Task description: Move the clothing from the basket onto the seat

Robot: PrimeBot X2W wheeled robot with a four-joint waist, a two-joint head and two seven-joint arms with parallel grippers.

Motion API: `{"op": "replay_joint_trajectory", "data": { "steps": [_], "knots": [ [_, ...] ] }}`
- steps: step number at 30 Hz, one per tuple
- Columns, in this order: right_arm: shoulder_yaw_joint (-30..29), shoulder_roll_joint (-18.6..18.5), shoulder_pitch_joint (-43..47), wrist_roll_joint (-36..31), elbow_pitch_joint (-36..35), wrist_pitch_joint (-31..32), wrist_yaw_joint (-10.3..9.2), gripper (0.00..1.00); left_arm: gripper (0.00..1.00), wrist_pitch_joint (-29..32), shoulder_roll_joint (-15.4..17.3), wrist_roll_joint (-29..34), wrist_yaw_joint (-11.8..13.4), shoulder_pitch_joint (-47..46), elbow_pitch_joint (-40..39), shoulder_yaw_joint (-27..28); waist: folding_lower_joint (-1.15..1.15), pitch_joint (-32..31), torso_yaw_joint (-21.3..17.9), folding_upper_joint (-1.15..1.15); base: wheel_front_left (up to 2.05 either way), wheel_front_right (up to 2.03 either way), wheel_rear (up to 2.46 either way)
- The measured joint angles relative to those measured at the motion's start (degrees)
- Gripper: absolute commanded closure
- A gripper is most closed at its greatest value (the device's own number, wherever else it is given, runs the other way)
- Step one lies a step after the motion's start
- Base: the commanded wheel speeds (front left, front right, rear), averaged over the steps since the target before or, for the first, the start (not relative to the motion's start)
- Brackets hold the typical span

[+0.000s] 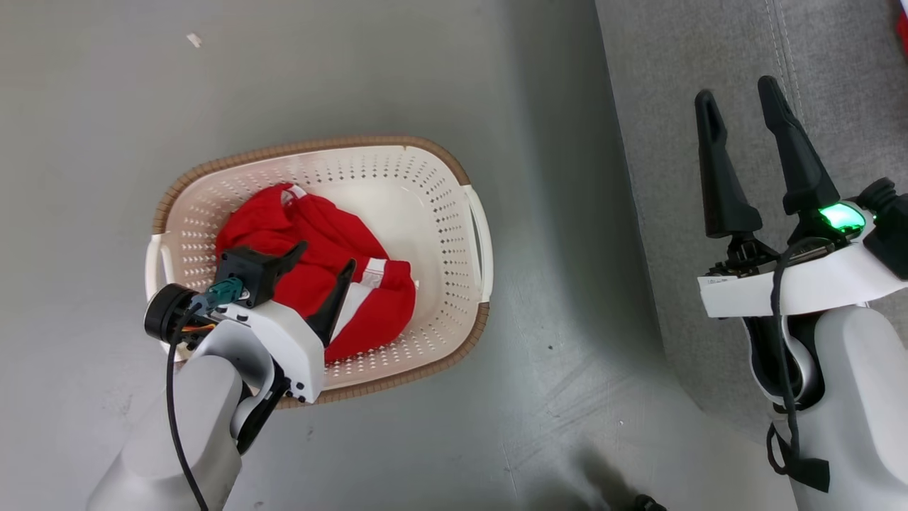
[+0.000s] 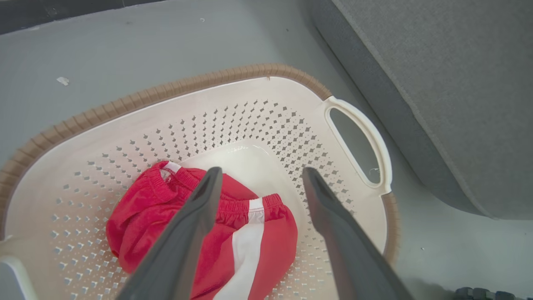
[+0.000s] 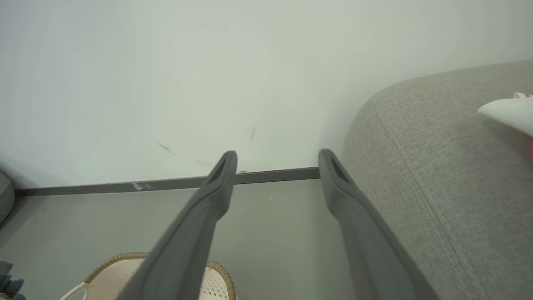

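Observation:
A red garment with a white stripe, the clothing (image 1: 266,220), lies bunched in the left half of the cream basket (image 1: 319,145) on the floor. My left gripper (image 1: 325,257) hangs open above it, fingers pointing down into the basket. In the left wrist view the clothing (image 2: 145,208) sits under and between the spread fingers of the left gripper (image 2: 262,171), not touching them. My right gripper (image 1: 735,89) stands open and empty over the left part of the grey seat (image 1: 709,213). A white and red piece of clothing (image 3: 508,112) lies on the seat (image 3: 437,187).
The basket (image 2: 166,89) stands on grey floor, a short gap left of the seat (image 2: 437,83). A pale wall with a dark baseboard (image 3: 166,183) lies beyond the right gripper (image 3: 277,154). A small dark object (image 1: 645,502) sits at the bottom edge.

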Motion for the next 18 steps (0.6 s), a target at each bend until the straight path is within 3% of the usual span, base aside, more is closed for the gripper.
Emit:
{"op": "replay_joint_trajectory", "data": {
  "steps": [18],
  "knots": [
    [1.85,0.57,-2.4,0.01,-0.07,0.0,0.0,0.0,0.0,4.53,3.35,1.42,0.0,-4.35,9.57,-3.47,0.0,5.36,-4.57,0.0,0.0,0.0,0.0]
  ]
}}
